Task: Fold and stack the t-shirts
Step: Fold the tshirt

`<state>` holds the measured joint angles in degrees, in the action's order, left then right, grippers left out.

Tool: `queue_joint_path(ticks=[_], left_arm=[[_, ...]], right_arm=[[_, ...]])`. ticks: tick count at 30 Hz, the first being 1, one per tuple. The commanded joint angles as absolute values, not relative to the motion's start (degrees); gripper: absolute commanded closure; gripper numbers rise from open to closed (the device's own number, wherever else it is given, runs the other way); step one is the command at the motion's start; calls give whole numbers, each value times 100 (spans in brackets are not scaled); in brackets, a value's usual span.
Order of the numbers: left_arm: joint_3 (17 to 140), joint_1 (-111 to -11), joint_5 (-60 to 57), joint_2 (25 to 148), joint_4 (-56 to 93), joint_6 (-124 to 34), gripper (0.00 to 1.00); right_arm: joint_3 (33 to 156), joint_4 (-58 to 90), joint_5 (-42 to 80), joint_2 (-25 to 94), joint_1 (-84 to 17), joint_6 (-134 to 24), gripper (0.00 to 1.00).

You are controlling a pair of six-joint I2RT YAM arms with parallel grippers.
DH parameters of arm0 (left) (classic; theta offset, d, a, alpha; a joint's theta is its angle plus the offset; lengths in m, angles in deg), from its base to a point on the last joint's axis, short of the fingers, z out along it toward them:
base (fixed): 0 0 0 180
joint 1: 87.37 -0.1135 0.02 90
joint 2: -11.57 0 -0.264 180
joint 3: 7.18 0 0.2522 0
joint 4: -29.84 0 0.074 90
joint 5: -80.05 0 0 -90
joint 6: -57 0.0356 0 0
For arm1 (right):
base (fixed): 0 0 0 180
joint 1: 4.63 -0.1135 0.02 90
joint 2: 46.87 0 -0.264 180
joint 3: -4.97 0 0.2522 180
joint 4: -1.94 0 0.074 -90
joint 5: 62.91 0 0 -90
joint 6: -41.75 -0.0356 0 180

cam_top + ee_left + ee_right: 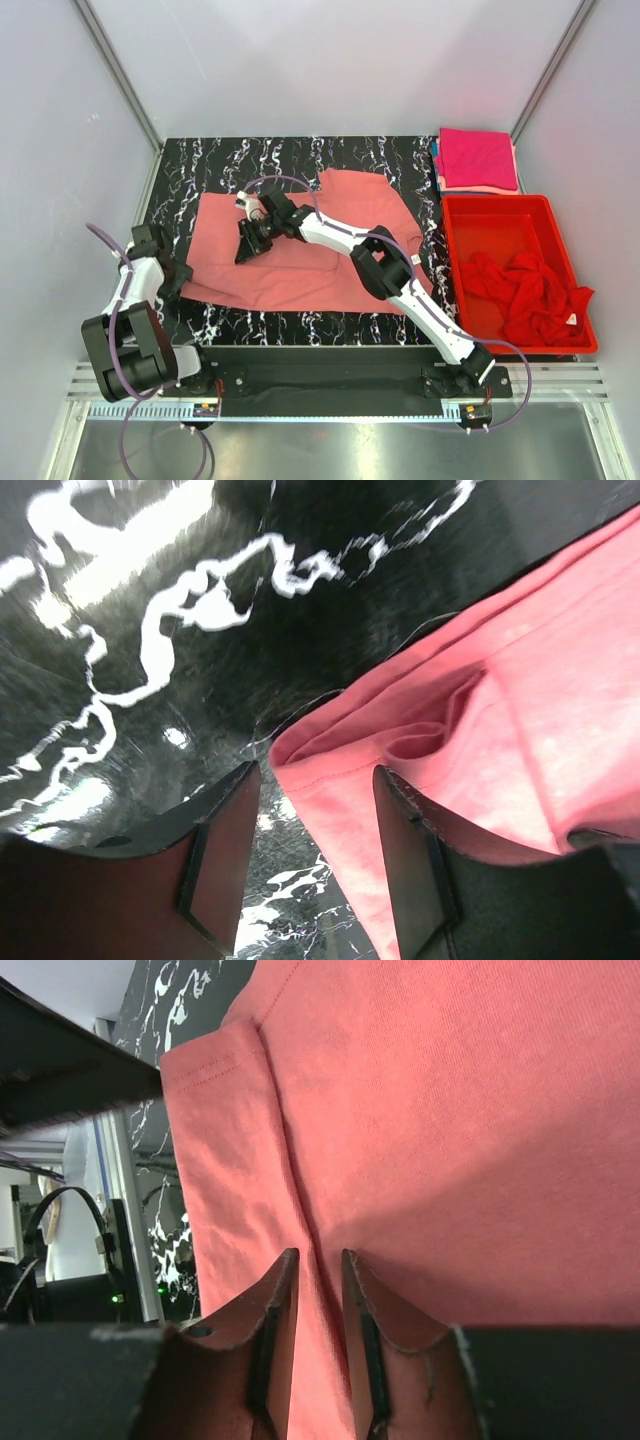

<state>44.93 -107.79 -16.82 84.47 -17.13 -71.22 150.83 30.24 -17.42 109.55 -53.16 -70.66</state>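
Observation:
A salmon-pink t-shirt (300, 275) lies spread flat on the black marble table (200, 165). My right gripper (247, 247) reaches across to its left-centre part. In the right wrist view its jaws (315, 1280) stand nearly closed, with a crease of the shirt (450, 1110) between them. My left gripper (180, 285) is at the shirt's near-left corner. In the left wrist view it (315, 850) is open, with the hemmed corner of the shirt (540, 680) lying between the fingers. A folded magenta-pink t-shirt (477, 155) sits at the back right. A crumpled red t-shirt (525, 290) lies in the bin.
The rigid red plastic bin (495, 201) stands at the right edge of the table. The magenta shirt rests on other folded cloth beside the bin's far end. Grey walls enclose the table on the left, back and right.

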Motion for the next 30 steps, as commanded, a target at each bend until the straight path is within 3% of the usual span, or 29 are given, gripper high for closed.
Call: queue_joint_path(ticks=[1, 6, 8, 14, 19, 23, 26, 30], left_arm=[[5043, -10820, -2057, 8364, -1801, -6728, 46], [5018, -10820, -1884, 8337, -1435, -6553, 43], [5009, -10811, -1645, 8372, -1074, -6569, 37], [5798, -10758, -1469, 9021, -1055, -6473, 35], [5958, -10521, -1662, 9278, -1302, -6245, 41], [5370, -10530, -1031, 8935, -451, -6007, 43], [5622, -10495, -284, 9460, -282, -5832, 47], [5931, -10380, -221, 10129, -492, -5700, 49]], right_arm=[[15128, 3266, -1405, 10887, -5359, -6706, 69], [15004, 3293, -614, 10905, -5175, -7100, 72], [15022, 3310, -482, 11001, -4955, -7389, 72], [15425, 3591, -279, 11230, -4603, -7233, 71], [15392, 3530, -481, 10923, -4559, -7075, 71], [15276, 3038, -962, 10729, -4559, -7320, 68], [15513, 3054, -1026, 10930, -4594, -7435, 66], [15515, 3117, -1123, 11019, -4629, -7479, 65]])
